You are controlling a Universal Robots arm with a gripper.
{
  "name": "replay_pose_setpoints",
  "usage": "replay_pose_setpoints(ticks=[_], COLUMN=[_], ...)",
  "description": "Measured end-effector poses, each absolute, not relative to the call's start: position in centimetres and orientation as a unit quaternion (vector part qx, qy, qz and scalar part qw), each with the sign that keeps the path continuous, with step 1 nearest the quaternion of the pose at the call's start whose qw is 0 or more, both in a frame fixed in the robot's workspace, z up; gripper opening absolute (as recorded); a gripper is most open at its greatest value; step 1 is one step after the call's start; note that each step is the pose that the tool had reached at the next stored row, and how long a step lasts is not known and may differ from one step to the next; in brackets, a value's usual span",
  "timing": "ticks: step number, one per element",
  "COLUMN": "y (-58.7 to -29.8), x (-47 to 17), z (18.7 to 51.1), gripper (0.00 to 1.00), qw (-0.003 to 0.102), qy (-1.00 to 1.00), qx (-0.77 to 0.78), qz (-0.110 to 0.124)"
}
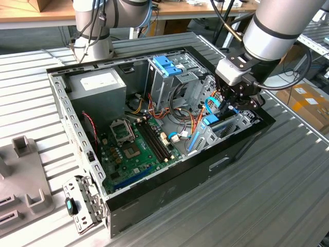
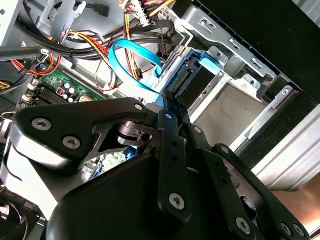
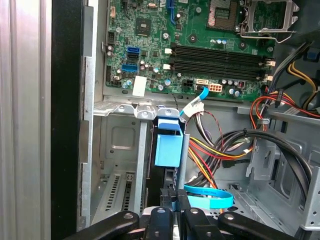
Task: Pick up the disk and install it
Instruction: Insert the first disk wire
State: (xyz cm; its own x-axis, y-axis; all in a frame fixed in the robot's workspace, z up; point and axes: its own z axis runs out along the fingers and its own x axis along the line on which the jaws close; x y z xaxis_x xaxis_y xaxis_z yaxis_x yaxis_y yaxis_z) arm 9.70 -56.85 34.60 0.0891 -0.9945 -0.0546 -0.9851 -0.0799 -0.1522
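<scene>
The disk [image 1: 212, 122] stands on edge in the metal drive bay [image 1: 241, 123] at the exterior view's right end of the open computer case. It is dark grey metal with light-blue rails. My gripper [image 1: 232, 103] reaches down into the bay from above. In both wrist views the black fingers [image 3: 164, 196] sit close against the disk's end. The blue rail [image 3: 167, 145] runs away from the gripper [image 3: 173, 197] towards the bay's sheet-metal edge. In the second wrist view the gripper [image 2: 170, 106] meets the disk [image 2: 197, 80] just below its blue tab.
A green motherboard [image 1: 133, 149] covers the case floor, and a grey power supply [image 1: 97, 85] sits at the far corner. A blue flat cable [image 3: 210, 200] and bundled wires [image 3: 235, 145] lie beside the bay. An upper cage with a blue latch [image 1: 167, 64] stands behind. A second arm's base [image 1: 92, 36] is beyond the case.
</scene>
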Motion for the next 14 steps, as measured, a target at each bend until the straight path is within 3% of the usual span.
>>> replay_pose_setpoints(ticks=[14], y=[-56.87], x=[9.69], z=[34.36], gripper=[0.16], qw=[0.075], qy=[0.674], qx=[-0.734], qz=[-0.031])
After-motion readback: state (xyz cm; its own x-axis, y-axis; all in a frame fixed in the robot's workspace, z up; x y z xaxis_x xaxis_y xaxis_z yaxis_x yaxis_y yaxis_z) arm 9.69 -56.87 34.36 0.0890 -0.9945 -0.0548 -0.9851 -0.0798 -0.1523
